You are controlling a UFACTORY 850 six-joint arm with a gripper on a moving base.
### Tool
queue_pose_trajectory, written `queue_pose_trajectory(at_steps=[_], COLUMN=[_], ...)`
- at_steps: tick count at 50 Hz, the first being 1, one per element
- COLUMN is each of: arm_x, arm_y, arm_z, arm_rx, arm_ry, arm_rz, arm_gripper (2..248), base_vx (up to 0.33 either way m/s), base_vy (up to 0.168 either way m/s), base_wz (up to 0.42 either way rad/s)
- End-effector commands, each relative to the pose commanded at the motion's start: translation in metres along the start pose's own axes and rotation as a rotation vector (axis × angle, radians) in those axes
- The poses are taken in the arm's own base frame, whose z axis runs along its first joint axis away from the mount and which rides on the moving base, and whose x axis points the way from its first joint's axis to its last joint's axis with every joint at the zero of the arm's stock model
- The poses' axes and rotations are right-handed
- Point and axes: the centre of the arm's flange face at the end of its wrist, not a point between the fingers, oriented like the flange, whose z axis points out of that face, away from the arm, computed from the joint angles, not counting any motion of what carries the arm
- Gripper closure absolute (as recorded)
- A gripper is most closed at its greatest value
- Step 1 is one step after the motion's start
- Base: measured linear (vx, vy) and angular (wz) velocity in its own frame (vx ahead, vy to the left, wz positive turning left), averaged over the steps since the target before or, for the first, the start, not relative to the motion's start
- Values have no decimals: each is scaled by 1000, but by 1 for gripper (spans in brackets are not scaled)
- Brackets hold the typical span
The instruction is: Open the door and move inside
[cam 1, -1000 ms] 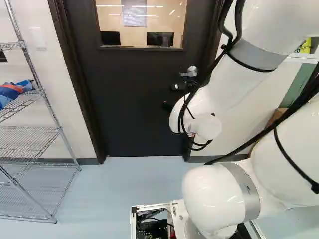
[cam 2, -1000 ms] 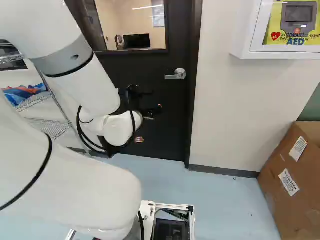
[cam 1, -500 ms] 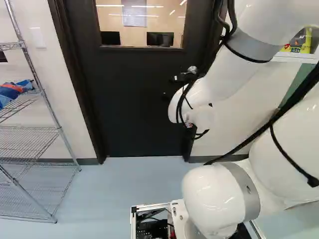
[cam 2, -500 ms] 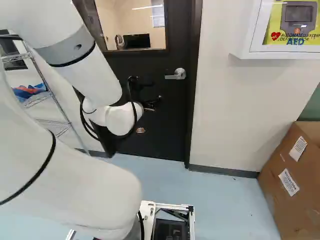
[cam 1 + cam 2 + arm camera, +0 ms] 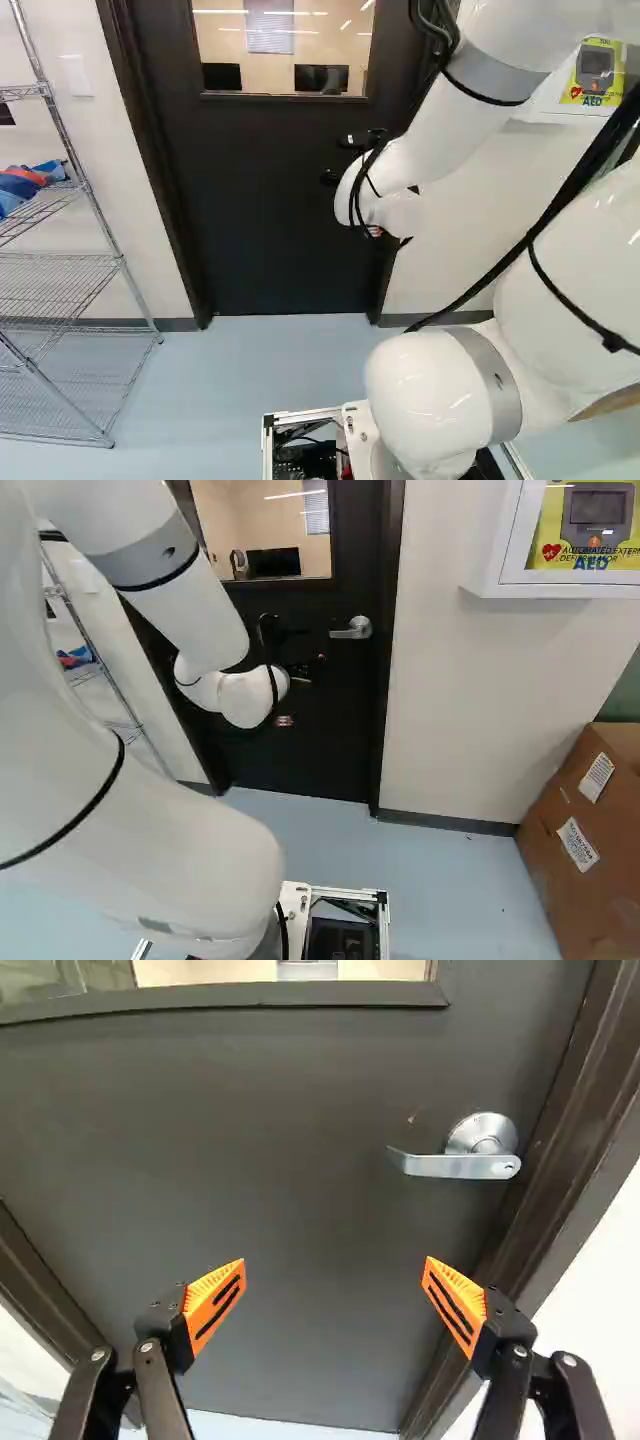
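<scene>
Your claw [image 5: 340,160] stands wide open, holding nothing, before the closed black door [image 5: 270,220]; its lever handle [image 5: 352,629] sits above centre in the right base view. There you see lettering on the yellow panel [image 5: 549,515], upper right, and printed labels [image 5: 578,845] on the cardboard box [image 5: 552,880], lower right

Left base view: from 8 o'clock of the arm [image 5: 435,395]. Right base view: from 4 o'clock. Both face 12 o'clock, angled down, sharing the door [image 5: 270,210] and wire rack [image 5: 121,262]. Wrist view: faces that door from nearer.
</scene>
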Motion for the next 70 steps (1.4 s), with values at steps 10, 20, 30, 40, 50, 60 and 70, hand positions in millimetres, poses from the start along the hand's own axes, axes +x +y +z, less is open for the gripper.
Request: queue_pose_trajectory(at_steps=[10, 20, 30, 40, 50, 60, 70], arm_x=[13, 26, 39, 52, 65, 79, 85], arm_y=[0, 0, 0, 1, 5, 10, 13], arm_z=[13, 25, 37, 49, 65, 83, 102], arm_rx=[0, 0, 0, -1, -10, -23, -27], arm_ry=[23, 47, 69, 90, 112, 133, 139], arm_rz=[0, 0, 0, 0, 1, 2, 2], arm_gripper=[3, 3, 3, 3, 3, 3, 3], base_vx=[0, 0, 0, 0, 0, 0, 0], base_vy=[0, 0, 0, 0, 0, 0, 0], base_wz=[0, 0, 0, 0, 0, 0, 0])
